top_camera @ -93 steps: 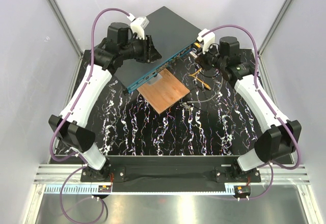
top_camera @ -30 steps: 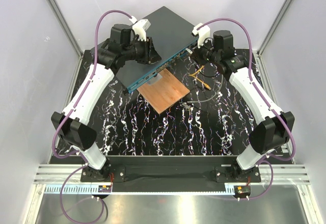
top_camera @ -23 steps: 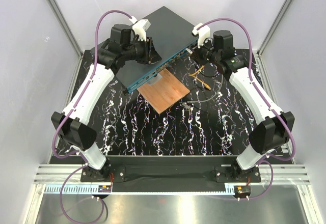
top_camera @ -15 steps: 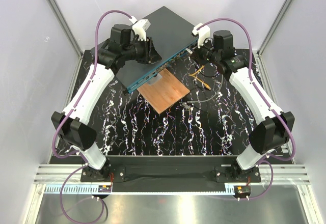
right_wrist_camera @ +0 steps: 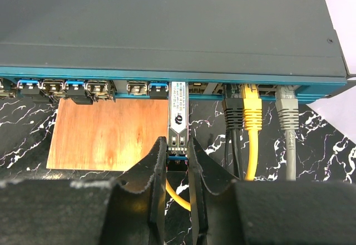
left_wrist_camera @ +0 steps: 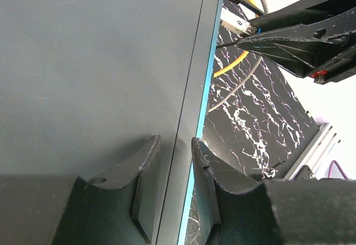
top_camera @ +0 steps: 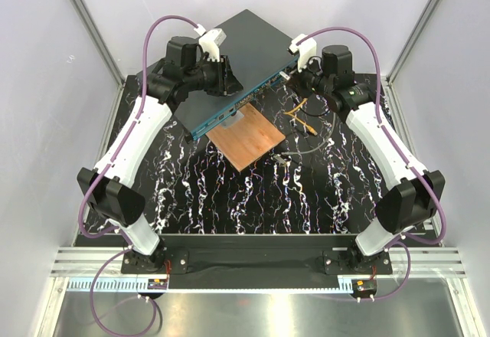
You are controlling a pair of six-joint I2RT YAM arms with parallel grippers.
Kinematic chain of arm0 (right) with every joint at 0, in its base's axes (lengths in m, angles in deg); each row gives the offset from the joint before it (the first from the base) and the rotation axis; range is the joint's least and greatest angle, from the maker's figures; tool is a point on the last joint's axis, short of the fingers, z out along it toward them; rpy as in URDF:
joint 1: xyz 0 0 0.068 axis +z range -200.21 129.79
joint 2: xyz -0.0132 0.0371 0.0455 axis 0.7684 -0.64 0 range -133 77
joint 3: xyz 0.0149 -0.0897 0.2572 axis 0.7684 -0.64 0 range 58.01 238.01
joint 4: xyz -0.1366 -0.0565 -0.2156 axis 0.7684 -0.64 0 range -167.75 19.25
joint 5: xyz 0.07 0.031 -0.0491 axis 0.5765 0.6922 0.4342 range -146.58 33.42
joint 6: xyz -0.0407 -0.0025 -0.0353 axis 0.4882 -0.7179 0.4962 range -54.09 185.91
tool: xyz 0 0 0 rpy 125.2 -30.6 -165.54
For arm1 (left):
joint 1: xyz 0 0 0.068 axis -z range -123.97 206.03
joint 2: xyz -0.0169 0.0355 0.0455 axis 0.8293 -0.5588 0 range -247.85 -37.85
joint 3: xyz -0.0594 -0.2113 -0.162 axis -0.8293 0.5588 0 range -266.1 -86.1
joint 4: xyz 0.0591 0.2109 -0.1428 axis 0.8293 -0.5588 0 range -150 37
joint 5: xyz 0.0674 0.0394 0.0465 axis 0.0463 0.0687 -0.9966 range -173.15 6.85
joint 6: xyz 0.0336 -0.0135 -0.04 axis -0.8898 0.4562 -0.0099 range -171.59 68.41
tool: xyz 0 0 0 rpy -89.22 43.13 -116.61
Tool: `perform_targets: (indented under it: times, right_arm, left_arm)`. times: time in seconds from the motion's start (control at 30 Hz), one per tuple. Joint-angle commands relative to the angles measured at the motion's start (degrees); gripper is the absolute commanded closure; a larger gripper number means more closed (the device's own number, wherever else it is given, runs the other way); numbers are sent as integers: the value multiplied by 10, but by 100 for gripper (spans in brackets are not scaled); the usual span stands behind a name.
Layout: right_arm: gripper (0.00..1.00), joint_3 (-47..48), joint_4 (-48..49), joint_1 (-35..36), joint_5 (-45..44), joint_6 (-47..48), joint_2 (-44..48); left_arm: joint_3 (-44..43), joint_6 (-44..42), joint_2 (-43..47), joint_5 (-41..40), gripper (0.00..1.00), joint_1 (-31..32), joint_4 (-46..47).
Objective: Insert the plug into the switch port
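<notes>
The switch is a flat dark grey-green box [top_camera: 249,46] with a teal front face [right_wrist_camera: 167,75] lined with small ports [right_wrist_camera: 83,87]. My left gripper [left_wrist_camera: 175,186] is shut on the box's front edge, one finger [left_wrist_camera: 146,184] on top. The plug [right_wrist_camera: 178,114] is a slim silver module. My right gripper [right_wrist_camera: 178,153] is shut on its rear end. Its front tip sits at the switch port [right_wrist_camera: 178,84] in the teal face; how deep it goes I cannot tell. In the top view the right gripper [top_camera: 293,78] is at the face's right end.
A copper-brown plate [top_camera: 246,139] lies on the black marbled table in front of the switch. Black [right_wrist_camera: 233,119], yellow [right_wrist_camera: 252,114] and grey [right_wrist_camera: 287,111] cables are plugged in just right of the plug. Loose yellow cable [top_camera: 300,115] lies below the right gripper.
Since three seconds ago the right gripper has moved left and farther back, up to the switch's teal face. Over the last second nothing visibly moves. The left arm holds still.
</notes>
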Motion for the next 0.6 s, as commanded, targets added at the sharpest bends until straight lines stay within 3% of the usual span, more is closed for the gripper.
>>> perform_targets:
  times: [0.0,0.57]
  right_arm:
    - [100,10,20,8,-10,7,30]
    - [100,4,35,8,-6,10,-1]
  left_arm:
    - [-2,5,16,12,67,-2,24]
    - [-6,4,14,16,67,-4,25]
